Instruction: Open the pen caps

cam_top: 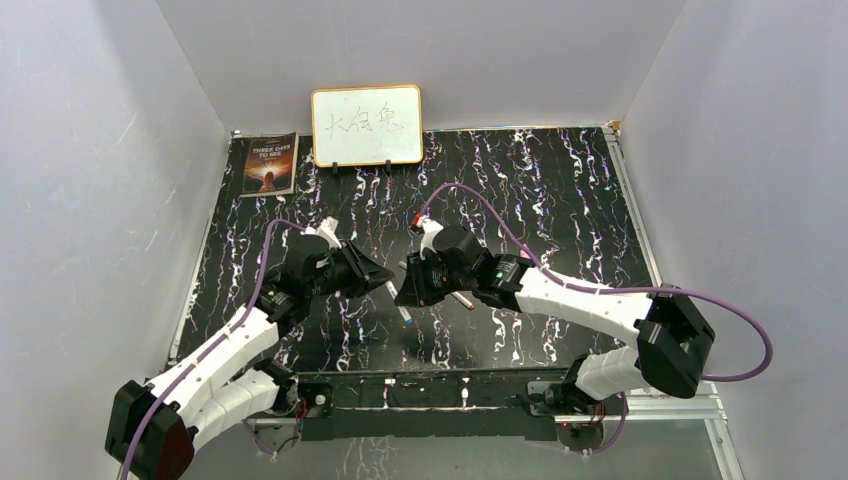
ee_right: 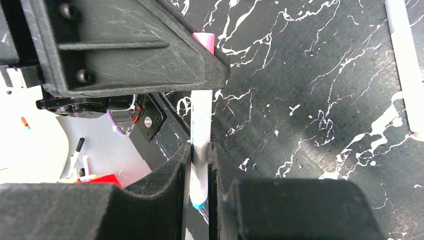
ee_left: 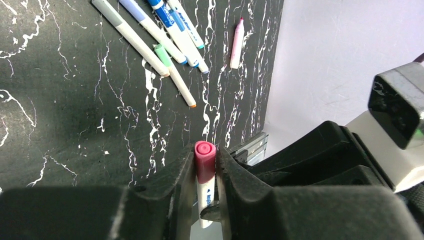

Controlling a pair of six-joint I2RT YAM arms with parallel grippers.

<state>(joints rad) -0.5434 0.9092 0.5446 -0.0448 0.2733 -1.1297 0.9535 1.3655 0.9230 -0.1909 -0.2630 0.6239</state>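
While clenched, grips pink cap [ee_left: 205,159] with left gripper [ee_left: 205,151] and white barrel [ee_right: 201,115] with right gripper [ee_right: 200,150]. Mostly covers loose markers [ee_left: 172,24] overhead; exposes them from left wrist.

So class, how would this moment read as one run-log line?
left gripper: shut on pink cap | right gripper: shut on white barrel | cap: not yet off | other pens: lying on table

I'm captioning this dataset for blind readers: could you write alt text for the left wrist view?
The left claw is closed on the pink cap of a white-barrelled marker, seen between its black fingers. Beyond, on the black marbled table, several more markers lie in a loose cluster, with a slim pink marker apart to their right.
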